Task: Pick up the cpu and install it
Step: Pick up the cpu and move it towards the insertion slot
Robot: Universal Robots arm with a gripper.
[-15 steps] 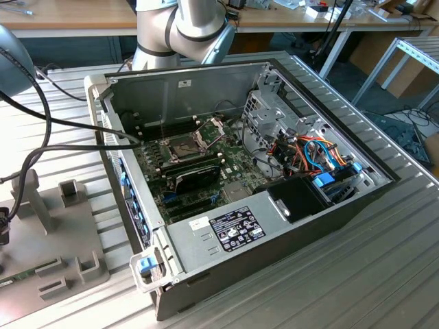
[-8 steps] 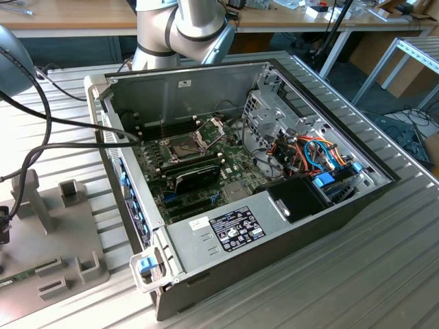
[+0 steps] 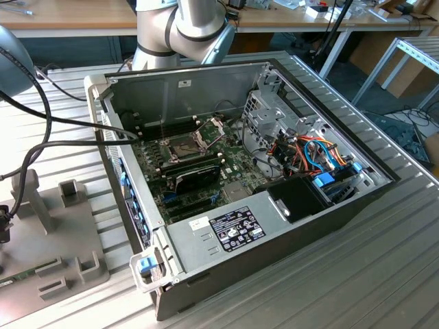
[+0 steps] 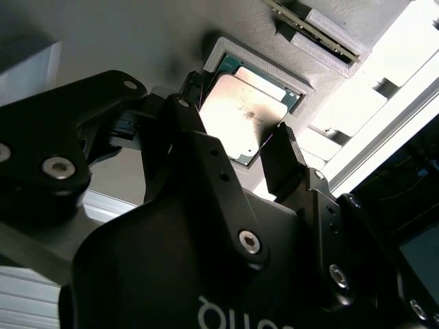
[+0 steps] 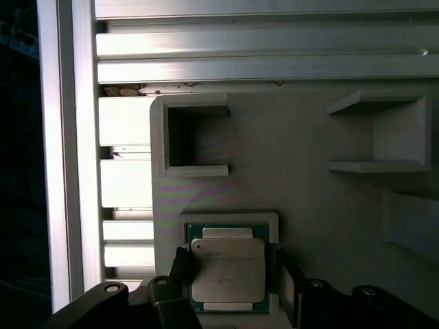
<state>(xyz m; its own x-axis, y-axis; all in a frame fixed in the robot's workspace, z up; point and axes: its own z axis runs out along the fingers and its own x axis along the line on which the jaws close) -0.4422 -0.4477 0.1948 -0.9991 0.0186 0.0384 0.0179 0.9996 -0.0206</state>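
Cpu [image 5: 228, 273]: seated flat, dull metal lid up, in a shallow square pocket [image 5: 230, 217] of a pale grey fixture plate [image 5: 309, 137]. Green board edge visible round the lid in both wrist views. Level with the pocket, not raised out of it.

Gripper [image 5: 233, 262]: open, poised directly over the pocket, nothing clamped. Black fingers [image 5: 181, 264] straddling the cpu, one along each of two opposite sides. On one side, finger close against the lid's edge, contact impossible to confirm. On the other, a clear gap, with the finger standing over the pocket's raised rim. Same arrangement in the second wrist view, looking past the black gripper body [image 4: 206, 274]: fingertips [image 4: 195, 86] flanking the bright lid, lid fully exposed between them.

Fixture plate resting on a ribbed aluminium table [image 5: 240, 55]. Other open-sided holders [image 5: 192, 137] moulded into the plate near the cpu's pocket. A long thin part [image 4: 312, 31] lying in a further slot.

Exterior view: fixture plate at the exterior view's left, just beside an open computer case [image 3: 288, 247] in the middle of the table. Inside the case, a green motherboard [image 3: 233, 164] with its square socket [image 3: 180, 145] uncovered, hinged metal frame [image 3: 211, 127] swung up beside it. Arm base [image 3: 182, 27] behind the case.
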